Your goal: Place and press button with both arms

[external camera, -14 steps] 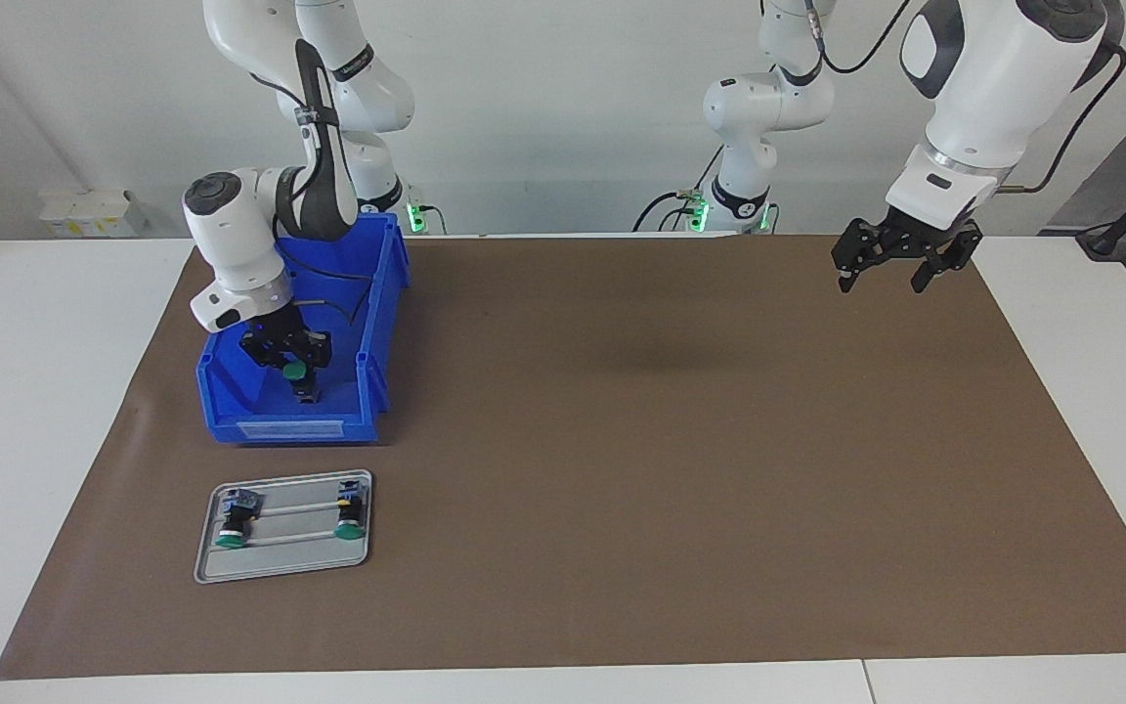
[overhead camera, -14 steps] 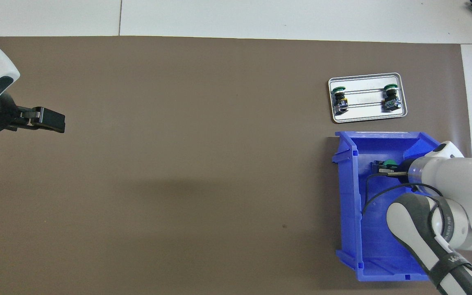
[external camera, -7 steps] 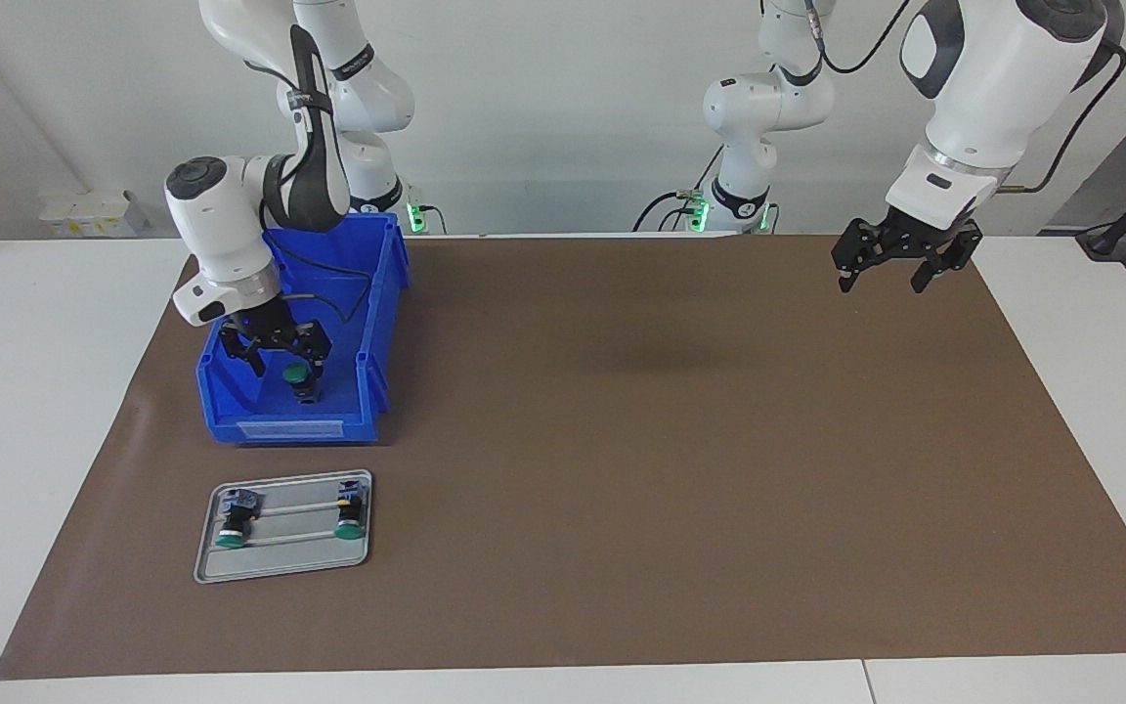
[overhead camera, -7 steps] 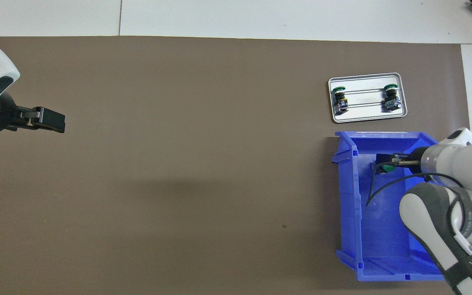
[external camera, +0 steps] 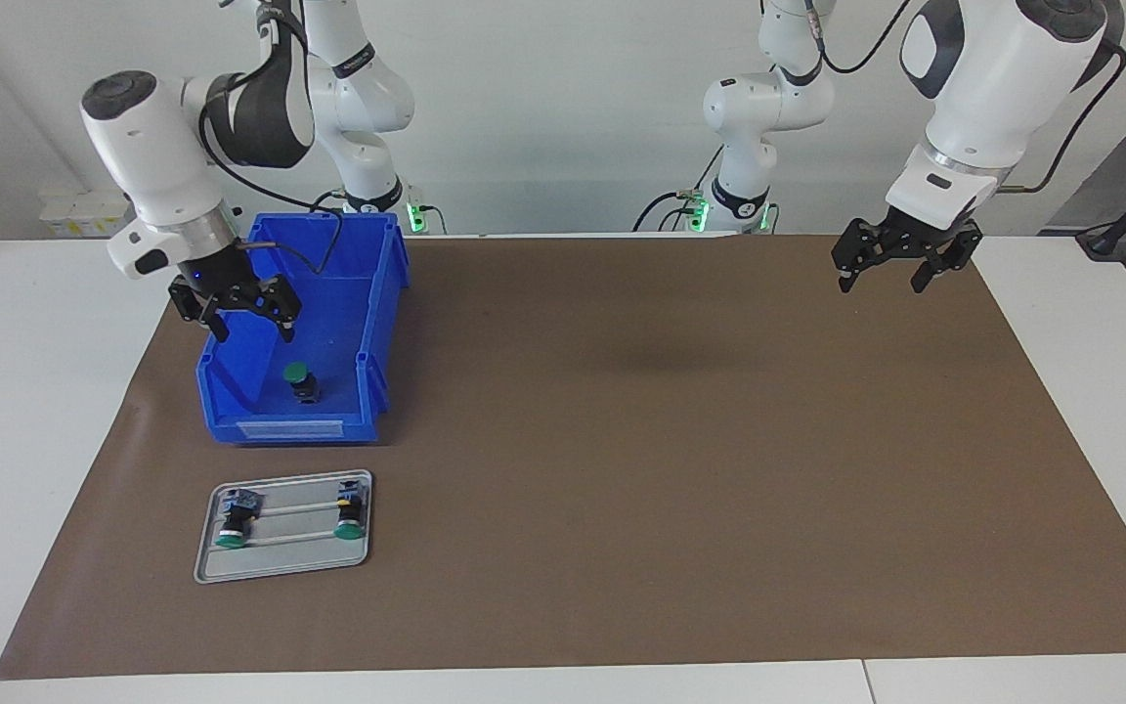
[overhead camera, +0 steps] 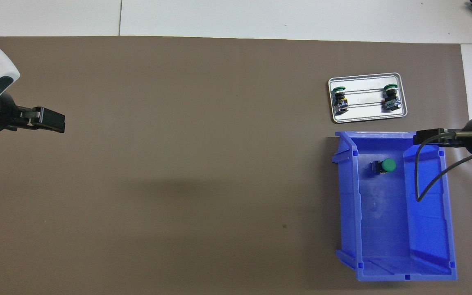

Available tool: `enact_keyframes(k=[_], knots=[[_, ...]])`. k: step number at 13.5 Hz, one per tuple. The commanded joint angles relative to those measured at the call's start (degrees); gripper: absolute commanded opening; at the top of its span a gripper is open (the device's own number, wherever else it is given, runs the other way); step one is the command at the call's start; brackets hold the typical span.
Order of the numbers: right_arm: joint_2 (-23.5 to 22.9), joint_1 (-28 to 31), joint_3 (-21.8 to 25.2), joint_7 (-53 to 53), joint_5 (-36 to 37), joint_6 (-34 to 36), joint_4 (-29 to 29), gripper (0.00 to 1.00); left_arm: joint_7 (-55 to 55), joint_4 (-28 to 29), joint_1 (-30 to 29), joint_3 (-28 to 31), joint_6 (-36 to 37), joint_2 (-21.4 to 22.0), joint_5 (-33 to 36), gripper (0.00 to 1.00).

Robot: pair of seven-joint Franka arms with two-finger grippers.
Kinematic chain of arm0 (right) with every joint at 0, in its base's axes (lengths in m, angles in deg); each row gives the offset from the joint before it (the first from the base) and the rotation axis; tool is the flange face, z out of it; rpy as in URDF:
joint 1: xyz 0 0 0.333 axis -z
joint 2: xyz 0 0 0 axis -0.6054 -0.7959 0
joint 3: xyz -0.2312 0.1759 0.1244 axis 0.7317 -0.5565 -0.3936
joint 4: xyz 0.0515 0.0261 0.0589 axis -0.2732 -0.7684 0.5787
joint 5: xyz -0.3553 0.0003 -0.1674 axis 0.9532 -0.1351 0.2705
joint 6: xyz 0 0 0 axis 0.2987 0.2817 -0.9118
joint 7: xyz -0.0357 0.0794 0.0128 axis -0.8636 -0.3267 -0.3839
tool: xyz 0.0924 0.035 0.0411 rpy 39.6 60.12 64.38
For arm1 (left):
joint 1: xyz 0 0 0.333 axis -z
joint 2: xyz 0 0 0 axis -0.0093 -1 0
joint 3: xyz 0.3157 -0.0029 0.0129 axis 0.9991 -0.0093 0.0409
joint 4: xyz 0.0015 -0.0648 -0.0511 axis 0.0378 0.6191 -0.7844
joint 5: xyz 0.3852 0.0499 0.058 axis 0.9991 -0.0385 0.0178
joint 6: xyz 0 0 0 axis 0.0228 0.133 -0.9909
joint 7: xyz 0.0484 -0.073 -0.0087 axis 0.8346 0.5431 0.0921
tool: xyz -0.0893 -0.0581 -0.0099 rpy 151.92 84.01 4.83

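Observation:
A green-capped button [external camera: 298, 379] with a black body stands on the floor of the blue bin [external camera: 375, 323]. It also shows in the overhead view [overhead camera: 385, 166]. My right gripper [external camera: 254, 332] is open and empty. It is raised above the bin's rim, apart from the button, and shows edge-on in the overhead view [overhead camera: 426, 137]. My left gripper [external camera: 882, 284] is open and empty. It waits in the air over the mat at the left arm's end of the table, also in the overhead view [overhead camera: 51, 121].
A grey metal tray [external camera: 284, 565] lies farther from the robots than the bin. It holds two green-capped buttons, one with a bluish-grey part [external camera: 233, 518] and one with yellow marks [external camera: 349, 513]. A brown mat [external camera: 671, 469] covers the table.
My right gripper has risen out of the bin from around the button and moved toward the right arm's end of the table. The button stays in the bin. The left arm has not moved.

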Motion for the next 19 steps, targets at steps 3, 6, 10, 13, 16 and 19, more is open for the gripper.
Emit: enact_keyframes(k=[3, 6, 10, 13, 16, 19], knots=[[0.04, -7.74, -1.38, -14.80, 5.39, 6.45, 4.18, 1.00, 0.48, 1.68, -0.21, -0.02, -0.15, 1.54, 0.92, 1.00], [-0.14, -10.75, -1.72, -17.57, 4.80, 7.50, 7.85, 1.00, 0.48, 1.68, -0.21, -0.10, -0.15, 1.54, 0.92, 1.00], [-3.90, -9.35, -1.55, -16.78, 4.00, 18.91, 22.87, 1.00, 0.48, 1.68, -0.21, -0.02, -0.15, 1.54, 0.92, 1.00], [-6.90, -6.46, -0.93, -11.27, 3.12, 23.50, 28.44, 1.00, 0.48, 1.68, -0.21, -0.10, -0.15, 1.54, 0.92, 1.00], [-6.74, -5.90, -0.24, -1.67, 4.17, 23.68, 24.51, 1.00, 0.48, 1.68, -0.21, -0.02, -0.15, 1.54, 0.92, 1.00], [-6.03, -13.10, 7.56, -1.22, 4.44, 21.75, 22.30, 1.00, 0.48, 1.68, -0.21, -0.02, -0.15, 1.54, 0.92, 1.00]])
